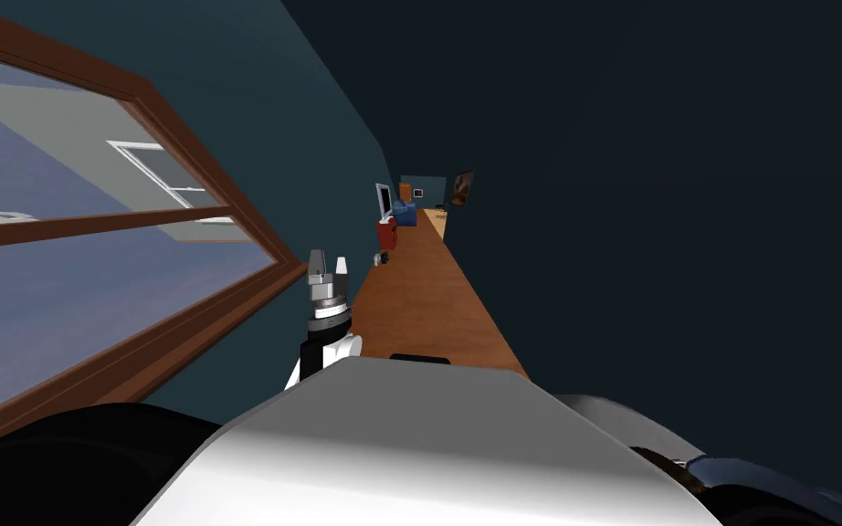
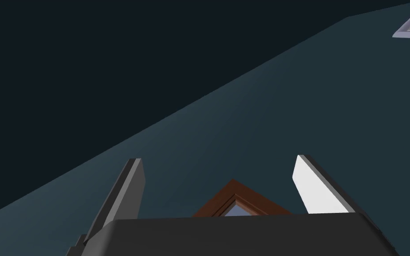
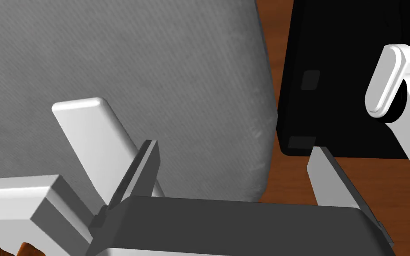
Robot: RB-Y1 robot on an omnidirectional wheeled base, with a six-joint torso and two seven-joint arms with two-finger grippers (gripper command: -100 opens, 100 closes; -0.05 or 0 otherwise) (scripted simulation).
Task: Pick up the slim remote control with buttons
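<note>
- Ahead, a wooden floor (image 1: 419, 301) runs as a narrow strip. A teal wall (image 1: 319, 137) with a brown-framed window (image 1: 227, 301) lines its left edge, and a darker wall (image 1: 684, 228) lines its right. Open boards run down the middle.
- Along the left edge at the far end stand a red box (image 1: 387, 234), a blue thing (image 1: 405, 214) and a white panel (image 1: 382, 199). A small dark item (image 1: 382, 259) sits nearer. All are too small to name.
- The left gripper (image 1: 329, 263) points upward beside the window's lower corner, its fingers spread.
- The right gripper (image 3: 234, 146), fingers also spread, points at the edge where a grey woven surface (image 3: 133, 66) meets the floor.
- Just past one fingertip my own black base (image 3: 333, 66) with two faint squares stands over the floor, cut off at the picture's edge. It is not the remote control.
</note>
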